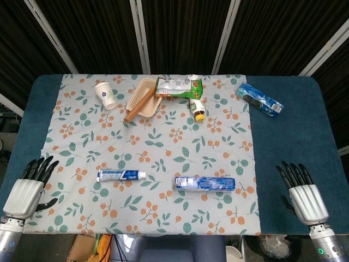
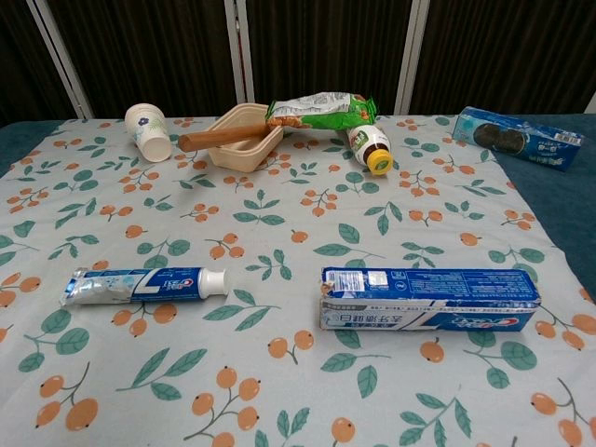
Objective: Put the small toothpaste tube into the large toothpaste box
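Bench set, nothing grasped: toothpaste tube (image 1: 121,175) left of toothpaste box (image 1: 204,183), both hands' fingers spread empty; next, left hand (image 1: 24,194) takes tube

A matt floral-printed cloth (image 2: 279,233) covers the fuzzy dark blue table top (image 1: 289,142). The blue-and-white plastic toothpaste tube (image 2: 140,284) looks glossy and crinkled; the long blue cardboard toothpaste box (image 2: 428,300) shines faintly. The far green foil snack bag (image 2: 321,107) glints.
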